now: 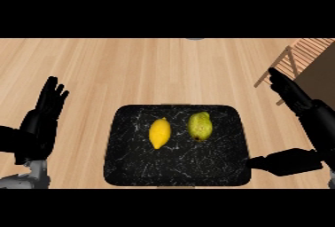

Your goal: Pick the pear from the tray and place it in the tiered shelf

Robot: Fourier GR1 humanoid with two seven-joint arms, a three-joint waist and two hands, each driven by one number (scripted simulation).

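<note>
Head view: pear on the black tray, just beside a lemon, left hand resting released at the left edge, right hand straight-fingered below the tiered shelf; likely risk is a reach nudging or taking the similar-looking lemon, they sit so close.

Saw lemon in front of me, yellow, long axis running away from me, pointed ends near and far. All around, desk of light wood, grain running near to far. Grey sliver at far edge, could not identify it.
</note>
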